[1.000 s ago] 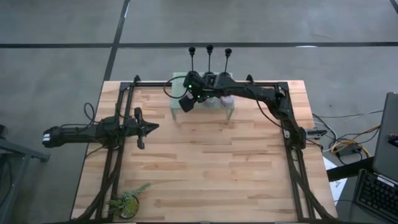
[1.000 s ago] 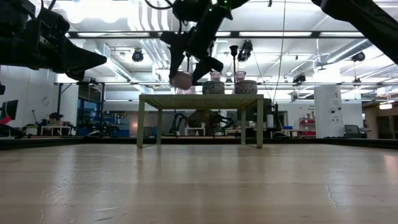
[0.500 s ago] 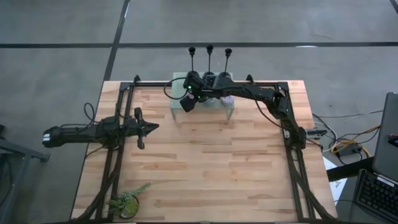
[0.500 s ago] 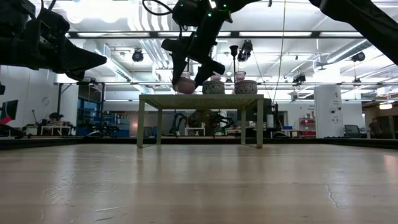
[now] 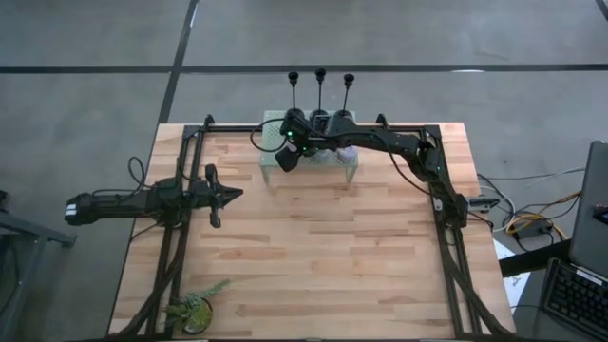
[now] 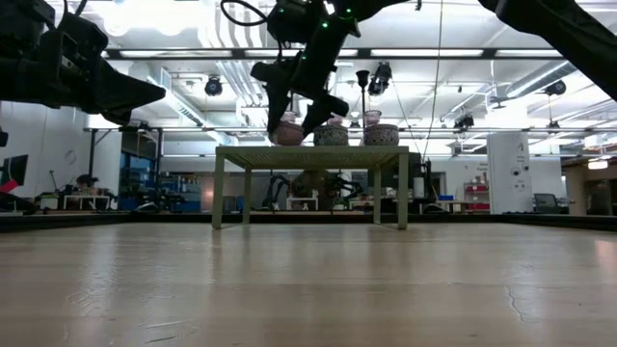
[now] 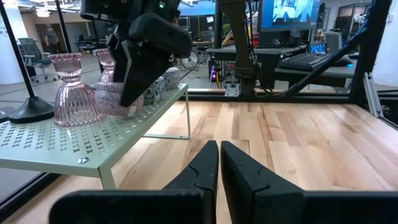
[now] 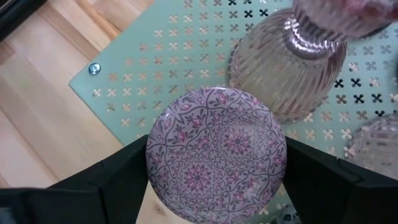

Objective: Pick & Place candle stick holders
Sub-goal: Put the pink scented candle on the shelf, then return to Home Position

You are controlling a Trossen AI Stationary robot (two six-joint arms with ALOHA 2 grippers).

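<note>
The left gripper [image 7: 219, 163] hangs closed and empty over the table [image 5: 313, 256]. Farther back, the right gripper [image 8: 214, 163] grasps a patterned puck [image 8: 216, 152] at the rack's [image 8: 149, 59] front corner, beside a pink cup [image 8: 289, 65].

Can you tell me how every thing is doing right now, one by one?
Right gripper: shut on the patterned puck, over the rack's corner.
Patterned puck: gripped, upright, at the rack top.
Pink glass cup: upright on the rack, beside the puck.
Pale green mesh rack: standing on the table.
Three black holders: upright behind the rack.
Left gripper: shut, holding nothing, waiting at the table's left.
Potted plant: standing at the table's corner.
</note>
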